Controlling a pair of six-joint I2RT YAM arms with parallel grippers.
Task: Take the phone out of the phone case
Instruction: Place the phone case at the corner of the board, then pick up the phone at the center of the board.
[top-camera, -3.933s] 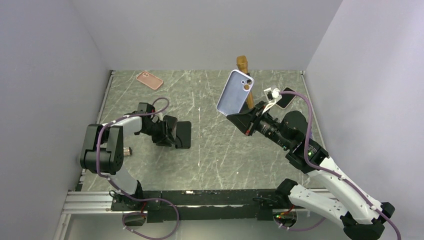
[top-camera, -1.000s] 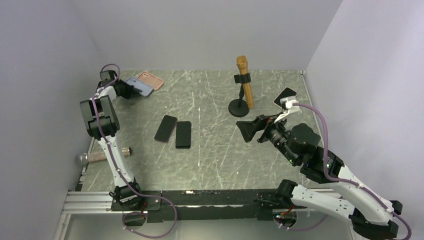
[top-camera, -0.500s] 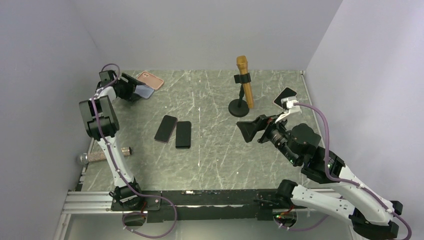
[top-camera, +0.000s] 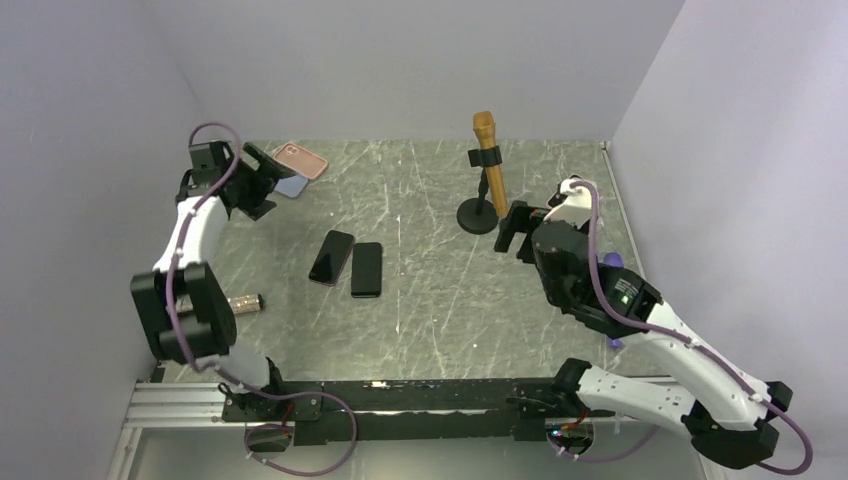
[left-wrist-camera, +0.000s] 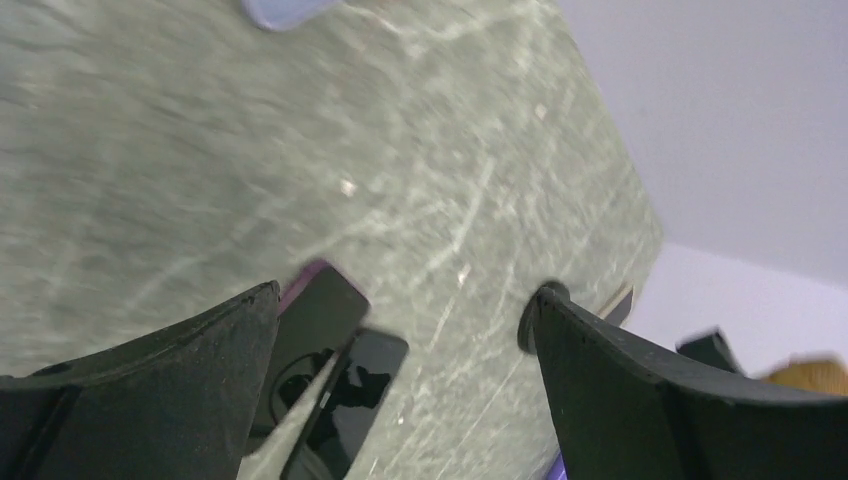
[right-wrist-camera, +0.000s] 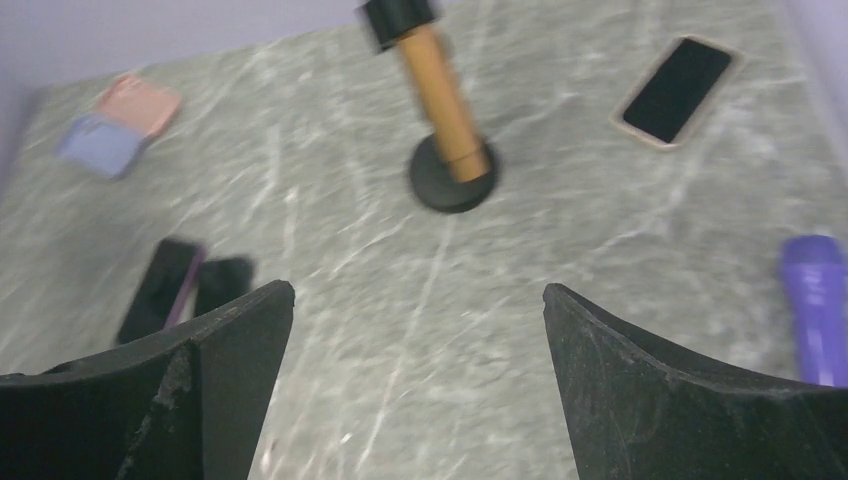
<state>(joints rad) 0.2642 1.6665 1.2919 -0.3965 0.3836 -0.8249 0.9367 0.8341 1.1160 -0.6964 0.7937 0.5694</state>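
A lilac-blue phone case (top-camera: 293, 186) lies flat at the back left, against a pink case (top-camera: 301, 160); its corner shows in the left wrist view (left-wrist-camera: 285, 10). My left gripper (top-camera: 258, 178) hovers just left of it, open and empty (left-wrist-camera: 400, 340). Two bare phones (top-camera: 331, 257) (top-camera: 367, 269) lie side by side mid-table, also seen between the left fingers (left-wrist-camera: 320, 320). A phone in a beige case (right-wrist-camera: 675, 90) lies at the back right. My right gripper (top-camera: 514, 230) stands open and empty above the table (right-wrist-camera: 415, 340).
An orange microphone (top-camera: 487, 150) stands in a black stand (top-camera: 478, 215) at the back centre. A purple microphone (right-wrist-camera: 815, 300) lies at the right. A glittery microphone (top-camera: 240, 302) lies near the left edge. Walls close in the table on three sides.
My left gripper opened and let go of the blue case, leaving it beside the pink one, and drew back left. The right arm swung to the right and turned toward the back.
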